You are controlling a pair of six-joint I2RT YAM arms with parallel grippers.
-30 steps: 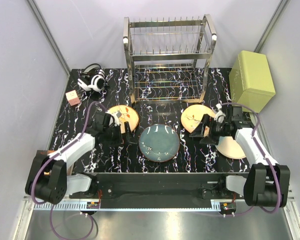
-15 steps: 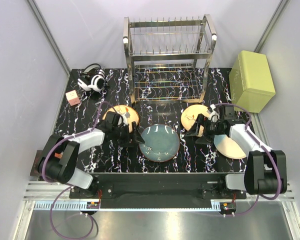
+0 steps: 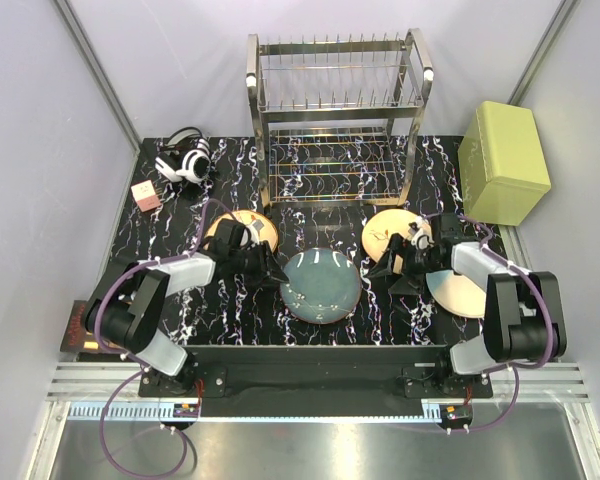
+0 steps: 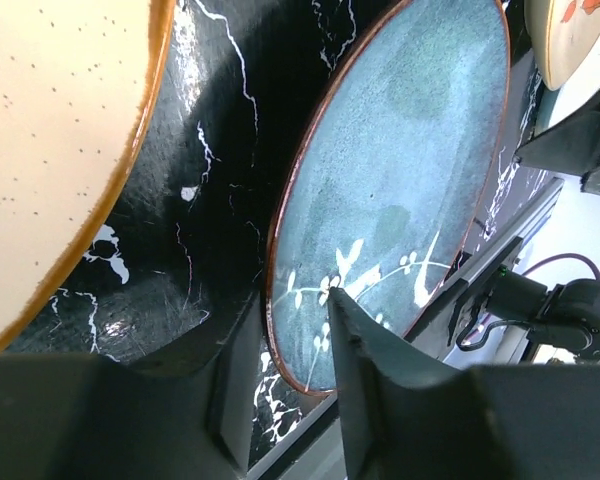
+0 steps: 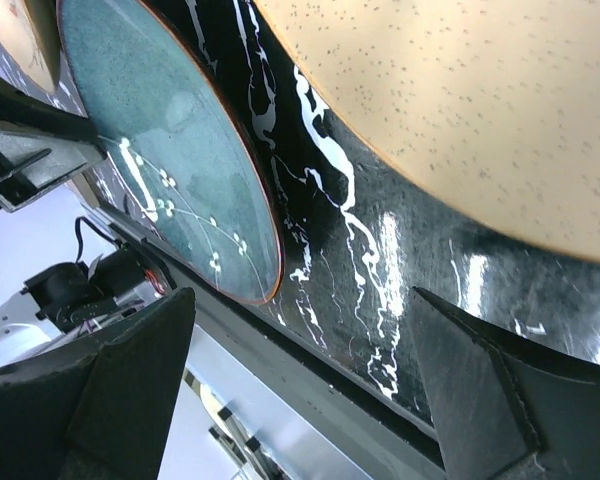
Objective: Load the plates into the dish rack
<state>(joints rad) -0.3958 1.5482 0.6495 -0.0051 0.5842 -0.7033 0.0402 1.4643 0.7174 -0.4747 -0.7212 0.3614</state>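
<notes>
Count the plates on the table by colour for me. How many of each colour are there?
Orange plates: 2
Teal plate: 1
Cream plate: 1
Total: 4 plates

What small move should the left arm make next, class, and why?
Probably close the left gripper on the teal plate: in the wrist view its open fingers appear to straddle the plate's rim, one over the plate and one outside it, and the dish rack holds no plates yet.
</notes>
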